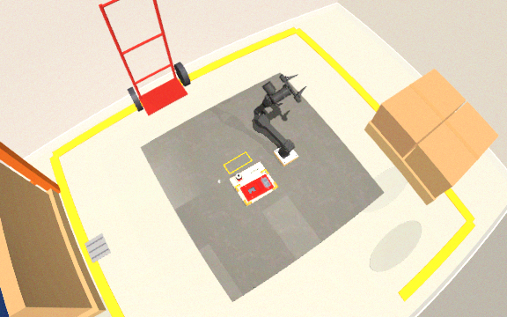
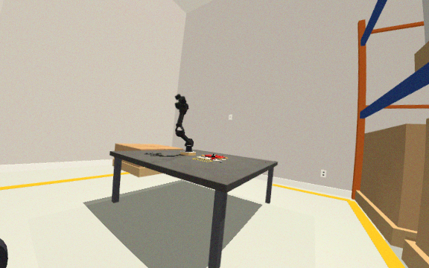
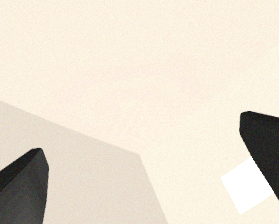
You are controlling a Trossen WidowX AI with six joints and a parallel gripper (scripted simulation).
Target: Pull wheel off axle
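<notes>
Black from base to fingertips, the arm (image 1: pixel 271 130) (image 2: pixel 180 118) stands, in the top view, on a pale base block (image 1: pixel 294 158) (image 2: pixel 183 153) set inward from the table's right-hand edges, and reaches up over the table's (image 1: pixel 201 176) (image 2: pixel 233 173) top corner. Its gripper (image 1: pixel 302 81) (image 2: pixel 177 100) (image 3: pixel 144 141) has its fingers spread wide there, with nothing between them. Nearer the middle lies a white board (image 1: pixel 248 172) with a red panel (image 1: pixel 260 188); a small round black-and-white piece, which looks like the wheel (image 1: pixel 238 177) on its axle, sits at the board's left corner. Just beside the board, towards the table's upper-left edge, is the yellow-outlined area (image 1: pixel 238 173), the wheel outside it. From the exterior view, the gripper is high above the tabletop, well apart from the red and white fixture (image 2: pixel 220 159), whose small parts are too tiny to make out. Through the wrist view, two dark fingertips stand far apart before pale surfaces and a white patch (image 3: pixel 242 185).
</notes>
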